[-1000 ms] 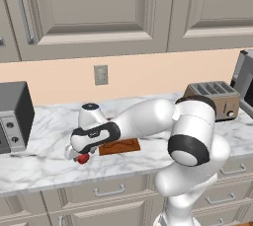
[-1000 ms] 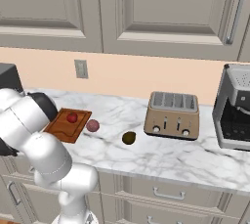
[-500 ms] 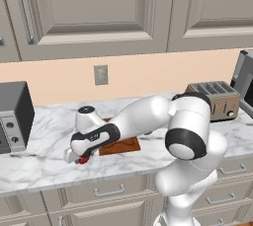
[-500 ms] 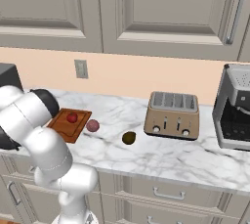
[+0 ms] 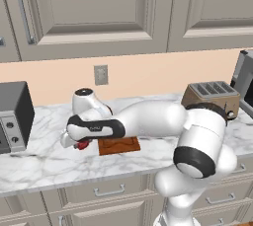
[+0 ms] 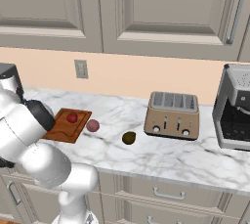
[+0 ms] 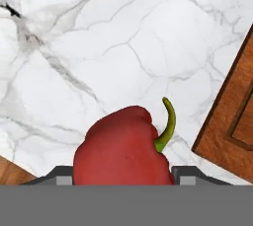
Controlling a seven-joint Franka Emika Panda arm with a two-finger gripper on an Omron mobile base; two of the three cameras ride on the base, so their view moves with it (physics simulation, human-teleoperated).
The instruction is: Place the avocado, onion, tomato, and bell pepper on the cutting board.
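The red bell pepper [image 7: 121, 151] with its green stem sits between my finger tips in the hand view, and my gripper [image 7: 122, 178] is shut on it. In the left base view the gripper [image 5: 74, 142] is low over the counter, just left of the cutting board [image 5: 118, 145], with the bell pepper [image 5: 83, 145] showing red at its tip. The reddish-brown cutting board [image 6: 66, 126] carries the tomato [image 6: 72, 117]. The pink-purple onion [image 6: 93, 125] lies on the marble just right of the board. Farther right rests the dark avocado [image 6: 129, 138]. A board corner [image 7: 232, 111] shows right of the pepper.
A toaster [image 6: 172, 115] stands on the counter right of the avocado, and a coffee machine [image 6: 237, 108] at the far right. A dark toaster oven [image 5: 12, 116] stands at the counter's left end. Wall cabinets hang above, and an outlet [image 5: 101, 74] is on the wall.
The jaws have closed from wide apart onto the bell pepper. The hand has risen slightly, lifting the pepper off the counter beside the board.
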